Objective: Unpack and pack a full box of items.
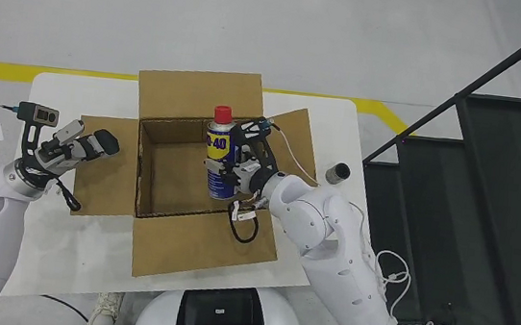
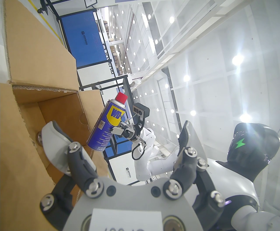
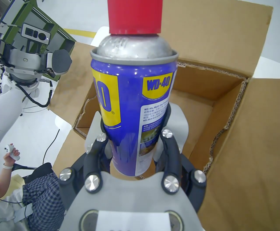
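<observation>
A blue and yellow spray can (image 1: 222, 153) with a red cap is held upright above the right half of the open cardboard box (image 1: 175, 104). My right gripper (image 1: 245, 169) is shut on the can's lower body (image 3: 131, 109). The same can (image 2: 107, 122) hangs beside the box wall in the left wrist view. Over the box's left flap, my left gripper (image 1: 98, 144) stands open with nothing between its fingers (image 2: 54, 135). The box interior (image 3: 196, 113) looks bare but for a round metal part on its floor.
A small grey cylinder (image 1: 337, 174) stands on the white table (image 1: 84, 94) to the right of the box. A dark metal rack stands at the right. All the box flaps lie folded outward.
</observation>
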{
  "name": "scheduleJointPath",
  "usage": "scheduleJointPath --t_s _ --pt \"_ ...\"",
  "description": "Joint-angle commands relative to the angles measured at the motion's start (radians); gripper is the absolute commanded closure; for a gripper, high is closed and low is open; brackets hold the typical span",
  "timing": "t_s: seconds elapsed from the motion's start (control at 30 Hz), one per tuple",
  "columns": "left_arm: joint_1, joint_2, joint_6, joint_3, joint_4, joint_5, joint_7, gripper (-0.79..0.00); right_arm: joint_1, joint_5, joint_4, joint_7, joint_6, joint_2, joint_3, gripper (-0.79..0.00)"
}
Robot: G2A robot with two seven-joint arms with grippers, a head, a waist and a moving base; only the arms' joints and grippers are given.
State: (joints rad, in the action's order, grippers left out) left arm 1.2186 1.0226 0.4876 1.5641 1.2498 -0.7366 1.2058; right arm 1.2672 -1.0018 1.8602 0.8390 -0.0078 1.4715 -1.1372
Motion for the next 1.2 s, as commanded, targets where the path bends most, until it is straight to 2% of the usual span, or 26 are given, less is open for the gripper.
scheduleJointPath --t_s 0.0,0.43,0.83,1.17 --pt "0.0 0.0 0.0 0.0 0.0 0.0 0.0 -0.785 0.0 0.0 0.0 0.0 0.0 0.0 0.0 0.0" --pt "0.0 0.0 0.0 0.0 0.0 0.0 0.0 -0.785 0.009 0.004 0.004 -0.02 -0.004 -0.003 -0.016 0.0" --pt "0.0 0.0 0.0 0.0 0.0 0.0 0.0 -0.785 0.164 0.275 0.13 -0.037 -0.213 -0.051 -0.323 0.0" --pt "0.0 0.0 0.0 0.0 0.0 0.0 0.0 -0.785 0.296 0.526 0.175 -0.084 -0.387 -0.083 -0.553 0.0"
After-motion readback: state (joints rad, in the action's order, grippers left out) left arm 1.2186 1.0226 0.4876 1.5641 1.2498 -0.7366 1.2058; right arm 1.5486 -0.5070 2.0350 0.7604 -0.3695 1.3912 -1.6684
